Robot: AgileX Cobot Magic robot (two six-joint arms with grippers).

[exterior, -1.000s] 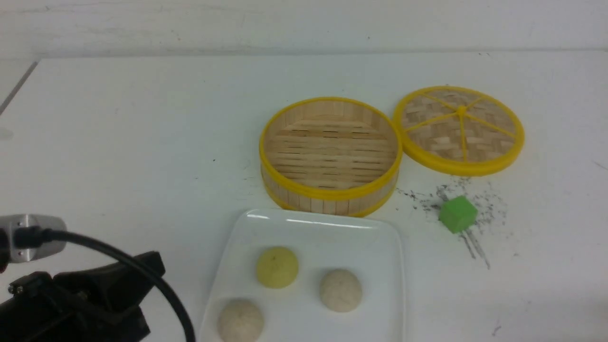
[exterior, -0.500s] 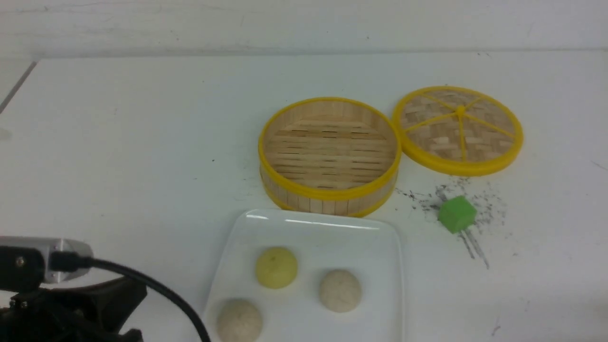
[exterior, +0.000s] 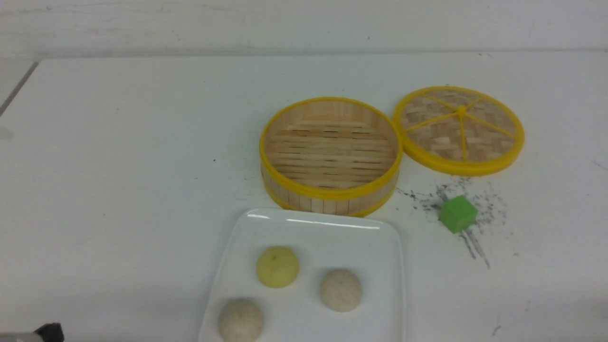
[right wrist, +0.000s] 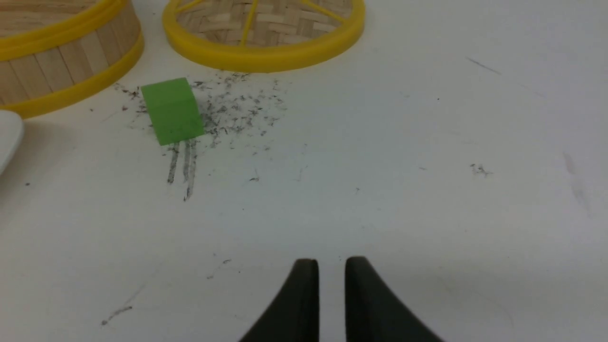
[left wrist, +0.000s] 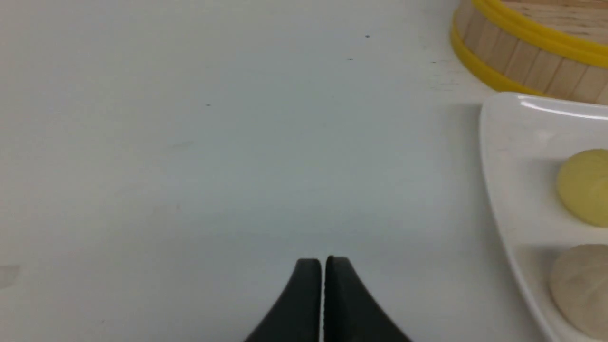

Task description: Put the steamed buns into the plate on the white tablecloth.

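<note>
On plate (exterior: pixel 308 247): 3 steamed buns (exterior: pixel 277 267).

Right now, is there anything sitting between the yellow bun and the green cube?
Yes, the white plate's raised right rim runs between the yellow bun and the green cube. The front view shows it.

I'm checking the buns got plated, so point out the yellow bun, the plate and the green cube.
Yellow bun (exterior: pixel 277 267): front view, middle of its domed top.
Plate (exterior: pixel 308 240): front view, bare surface beyond the buns.
Cube (right wrist: pixel 172 111): right wrist view, its green side.
</note>
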